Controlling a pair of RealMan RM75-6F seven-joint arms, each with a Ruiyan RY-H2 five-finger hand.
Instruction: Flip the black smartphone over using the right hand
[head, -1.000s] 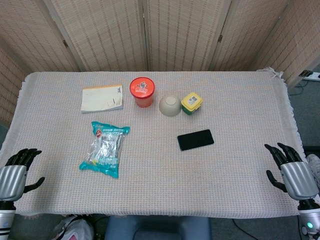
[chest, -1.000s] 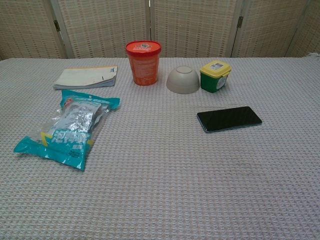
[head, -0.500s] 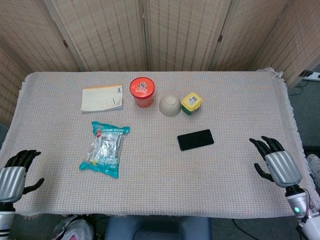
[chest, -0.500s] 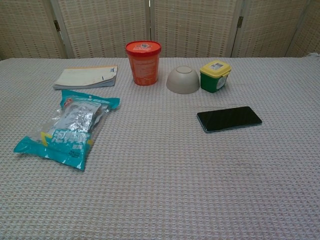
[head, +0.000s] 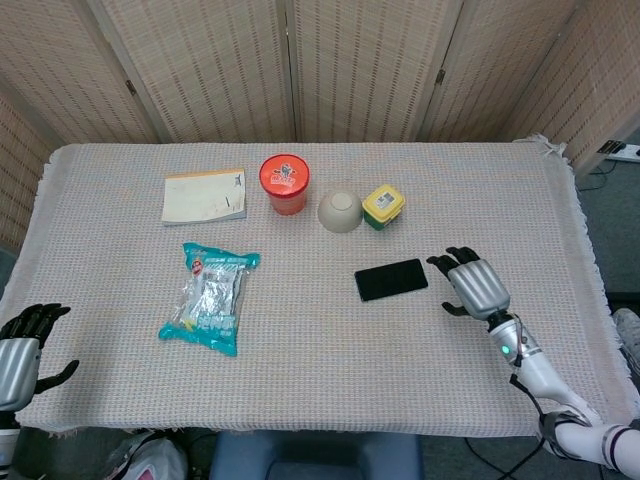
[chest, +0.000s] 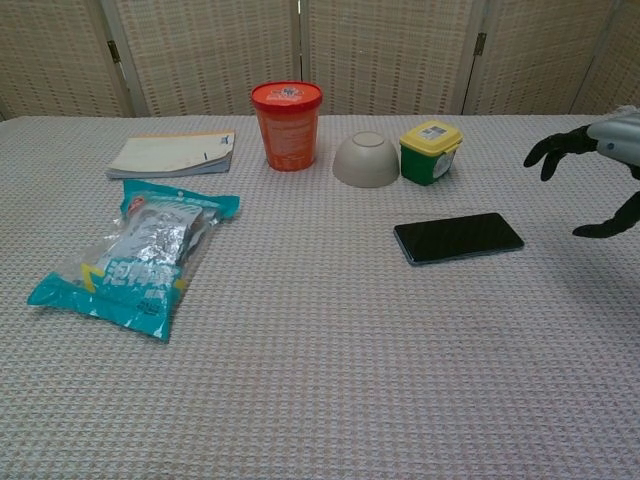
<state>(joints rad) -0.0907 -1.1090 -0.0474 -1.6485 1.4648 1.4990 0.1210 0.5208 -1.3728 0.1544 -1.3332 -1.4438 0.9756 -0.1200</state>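
The black smartphone (head: 391, 279) lies flat near the middle of the table, its shiny dark side up. It is a thin, smooth rectangle. Its long side runs left to right, with the right end tipped a little toward the far edge. The right hand (head: 474, 284) hangs just beside that right end, not touching it. Its dark fingers (chest: 556, 147) are spread apart and hold nothing. The left hand (head: 22, 350) sits at the near left corner, above the cloth, fingers apart and empty too.

A bumpy, woven grey tablecloth (head: 320, 380) covers the table, with a fringe along its sides. Behind the phone stand an upside-down round bowl (head: 340, 211) and a small green tub with a yellow lid (head: 383, 206), close together. An orange cup with a red lid (head: 285, 184) stands left of the bowl, and a flat notebook (head: 204, 195) lies further left. A crinkly teal snack bag (head: 211, 297) lies well to the left of the phone. Bare cloth lies in front of the phone and to its right.
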